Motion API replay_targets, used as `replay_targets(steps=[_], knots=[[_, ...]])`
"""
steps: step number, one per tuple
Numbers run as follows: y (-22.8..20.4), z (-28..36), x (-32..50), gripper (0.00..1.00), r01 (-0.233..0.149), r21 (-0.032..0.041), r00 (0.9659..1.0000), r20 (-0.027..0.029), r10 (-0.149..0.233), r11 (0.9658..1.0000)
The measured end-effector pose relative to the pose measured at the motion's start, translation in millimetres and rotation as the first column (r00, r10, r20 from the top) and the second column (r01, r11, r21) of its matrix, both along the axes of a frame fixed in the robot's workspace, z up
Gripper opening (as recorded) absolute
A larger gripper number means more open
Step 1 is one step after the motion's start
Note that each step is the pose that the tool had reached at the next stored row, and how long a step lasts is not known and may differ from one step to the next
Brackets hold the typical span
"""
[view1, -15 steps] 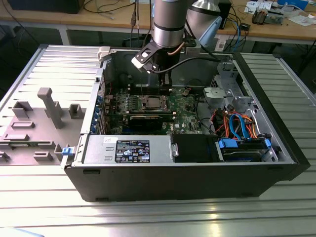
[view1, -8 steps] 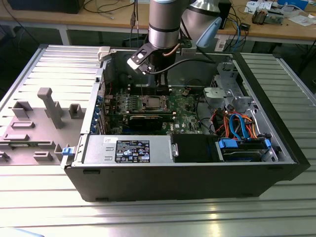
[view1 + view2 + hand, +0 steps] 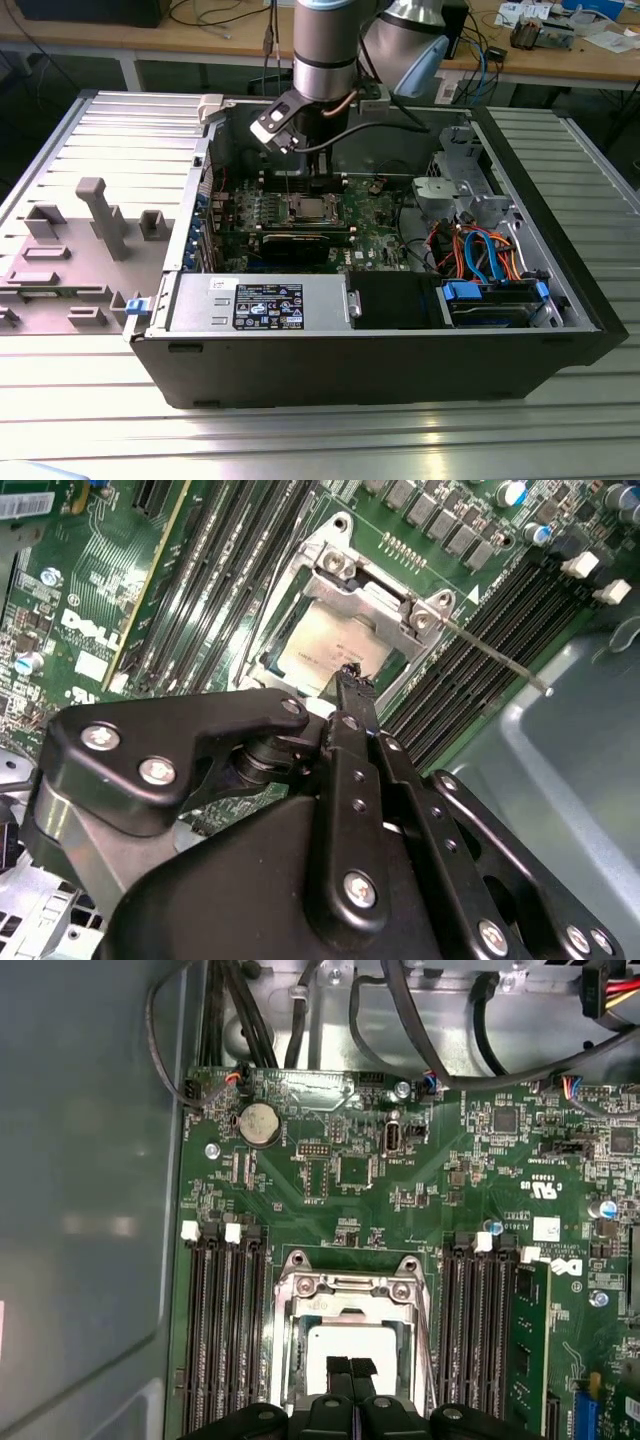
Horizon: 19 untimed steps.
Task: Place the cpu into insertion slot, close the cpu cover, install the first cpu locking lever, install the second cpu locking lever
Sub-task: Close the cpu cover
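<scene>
Chip [image 3: 350,1342] seated in the socket [image 3: 307,208] directly under the jaws, cover frame [image 3: 345,1285] lying down over it; jaws together, gripping nothing, tips over the chip's edge. Risk, as I judge it: the thin lever [image 3: 490,650] beside the jaws looks unlatched, angled over the memory slots [image 3: 225,1330], and the tips could skid off it and scrape the board [image 3: 340,1170]. Open computer case [image 3: 400,370] on the ridged tabletop [image 3: 300,440] holds board, long black card [image 3: 300,243], power unit [image 3: 260,303], coloured cables [image 3: 480,250].

Bright even light, glare on ribbed table [image 3: 330,440], soft shadow inside case [image 3: 380,365]
</scene>
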<state>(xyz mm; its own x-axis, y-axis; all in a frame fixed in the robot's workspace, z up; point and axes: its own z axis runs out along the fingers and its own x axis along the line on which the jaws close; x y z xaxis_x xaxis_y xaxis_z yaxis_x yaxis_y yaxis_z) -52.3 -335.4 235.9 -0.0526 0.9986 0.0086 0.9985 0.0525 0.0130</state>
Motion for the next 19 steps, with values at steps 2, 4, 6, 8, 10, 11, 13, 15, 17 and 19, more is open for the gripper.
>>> replay_targets(steps=[2,4,6,8,10,11,13,15,17,19], knots=[[0.0,-0.9,-1.2,0.11,0.0,0.0,1.0,0.0,0.0,1.0],[0.0,-1.9,-2.4,0.11,0.0,0.0,1.0,-0.0001,0.0,1.0],[0.0,-3.2,-3.1,0.11,-0.002,0.0,1.0,0.0,0.002,1.0],[0.0,-3.5,-3.3,0.11,-0.004,-0.0002,1.0,-0.0002,0.004,1.0],[0.0,-3.6,-3.3,0.11,-0.004,-0.0001,1.0,-0.0001,0.004,1.0],[0.0,-3.7,-3.3,0.11,-0.004,-0.0001,1.0,-0.0001,0.004,1.0],[0.0,-3.7,-3.3,0.11,-0.004,0.0,1.0,0.0,0.004,1.0],[0.0,-3.9,-4.1,0.11,-0.004,0.0002,1.0,0.0001,0.004,1.0],[0.1,-4.1,-5.9,0.11,-0.004,0.0002,1.0,0.0001,0.004,1.0],[0.0,-4.6,-9.1,0.11,-0.004,0.0,1.0,0.0,0.004,1.0]])
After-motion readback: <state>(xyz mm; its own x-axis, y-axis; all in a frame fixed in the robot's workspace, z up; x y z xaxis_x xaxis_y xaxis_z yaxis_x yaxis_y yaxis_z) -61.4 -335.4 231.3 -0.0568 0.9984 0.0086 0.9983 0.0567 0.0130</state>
